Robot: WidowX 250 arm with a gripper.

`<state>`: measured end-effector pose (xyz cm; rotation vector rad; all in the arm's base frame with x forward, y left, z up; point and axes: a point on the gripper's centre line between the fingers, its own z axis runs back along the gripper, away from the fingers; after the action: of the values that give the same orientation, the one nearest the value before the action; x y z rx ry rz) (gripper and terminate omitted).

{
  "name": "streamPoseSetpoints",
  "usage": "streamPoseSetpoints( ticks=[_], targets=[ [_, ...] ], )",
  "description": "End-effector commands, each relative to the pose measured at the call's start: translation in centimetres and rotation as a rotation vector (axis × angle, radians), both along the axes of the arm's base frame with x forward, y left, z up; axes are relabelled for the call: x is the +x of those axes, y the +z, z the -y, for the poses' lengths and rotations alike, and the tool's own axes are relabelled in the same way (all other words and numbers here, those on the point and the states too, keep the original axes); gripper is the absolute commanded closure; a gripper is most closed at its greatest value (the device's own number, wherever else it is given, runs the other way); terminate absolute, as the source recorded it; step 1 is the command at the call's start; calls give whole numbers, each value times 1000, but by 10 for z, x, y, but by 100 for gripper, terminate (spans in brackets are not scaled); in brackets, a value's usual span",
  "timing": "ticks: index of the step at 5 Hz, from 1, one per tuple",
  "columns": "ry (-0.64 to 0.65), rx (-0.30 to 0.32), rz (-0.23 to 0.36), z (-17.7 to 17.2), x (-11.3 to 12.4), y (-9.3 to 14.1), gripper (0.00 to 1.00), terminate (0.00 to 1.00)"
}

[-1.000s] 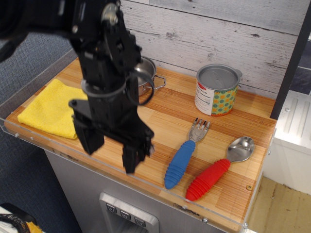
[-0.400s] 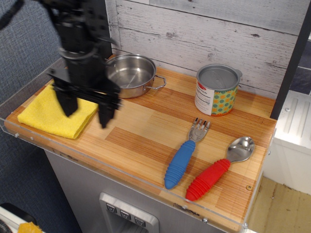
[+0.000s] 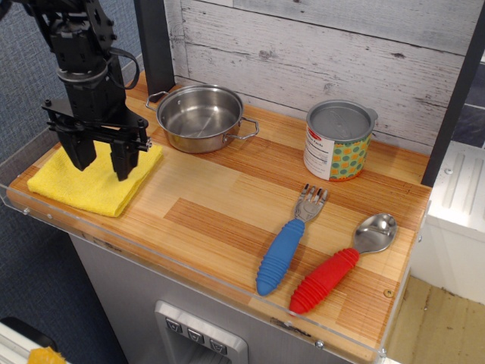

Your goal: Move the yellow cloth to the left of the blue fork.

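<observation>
We are positioning the gripper (image 3: 101, 161), fingers spread, over the yellow cloth (image 3: 91, 182), which is lying ungrasped at the bench's (image 3: 227, 220) left edge. Transport toward the blue fork (image 3: 286, 242), lower centre, remains outstanding.

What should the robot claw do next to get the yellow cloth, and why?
Probably go straight down and pinch. The gripper is open above the yellow cloth, which lies flat at the table's left end, far from the blue fork. It holds nothing yet.
</observation>
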<state>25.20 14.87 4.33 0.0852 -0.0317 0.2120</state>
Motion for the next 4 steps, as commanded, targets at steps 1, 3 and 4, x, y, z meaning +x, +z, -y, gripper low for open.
streamPoseSetpoints(
  ticks=[1, 3, 4],
  targets=[
    [39, 33, 83, -37, 8, 2, 100, 0],
    [14, 47, 116, -42, 21, -13, 100, 0],
    [6, 36, 128, -37, 26, -21, 100, 0]
  ],
)
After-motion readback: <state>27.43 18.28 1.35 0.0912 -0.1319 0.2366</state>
